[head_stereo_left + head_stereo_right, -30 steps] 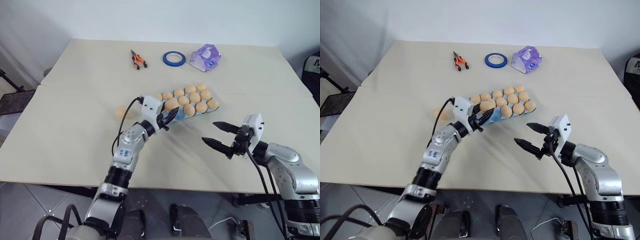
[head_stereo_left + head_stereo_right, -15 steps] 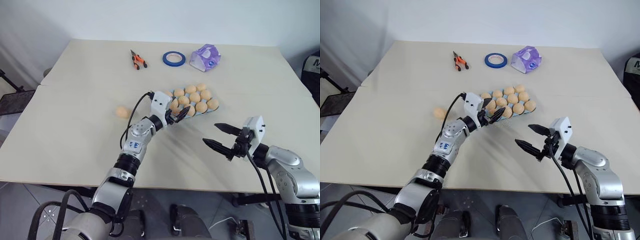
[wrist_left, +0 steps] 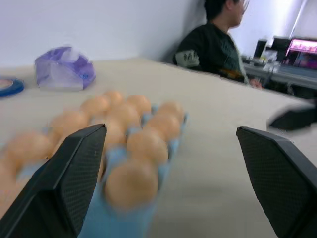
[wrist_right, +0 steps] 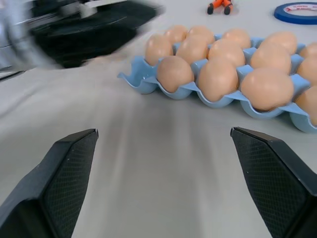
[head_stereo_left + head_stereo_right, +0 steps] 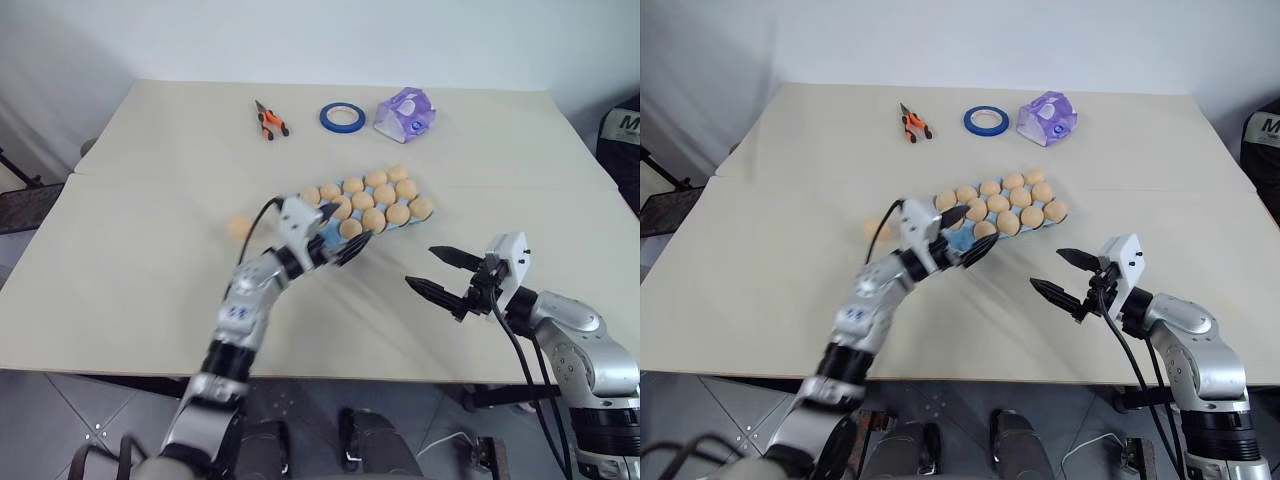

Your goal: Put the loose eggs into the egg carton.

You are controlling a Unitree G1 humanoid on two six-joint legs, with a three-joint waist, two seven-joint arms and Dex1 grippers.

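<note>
The light blue egg carton (image 4: 138, 82) lies mid-table, most cups filled with tan eggs (image 4: 217, 77); its near-left end cup is bare. One loose egg (image 5: 238, 227) rests on the table left of the carton. My left gripper (image 5: 345, 226) hovers open at the carton's near-left corner, nothing between its fingers (image 3: 74, 173). My right gripper (image 5: 440, 272) hangs open and empty above the table, to the right of and nearer than the carton, pointing toward it.
Along the far edge lie orange-handled pliers (image 5: 268, 120), a blue tape roll (image 5: 343, 117) and a purple-and-white packet (image 5: 405, 113). A person (image 3: 213, 42) sits beyond the table's right side. The table (image 5: 150, 290) has bare surface on the near left.
My left gripper went from partly closed to open, staying near the carton's near-left cups. The right arm stayed put. The camera shifted slightly.
</note>
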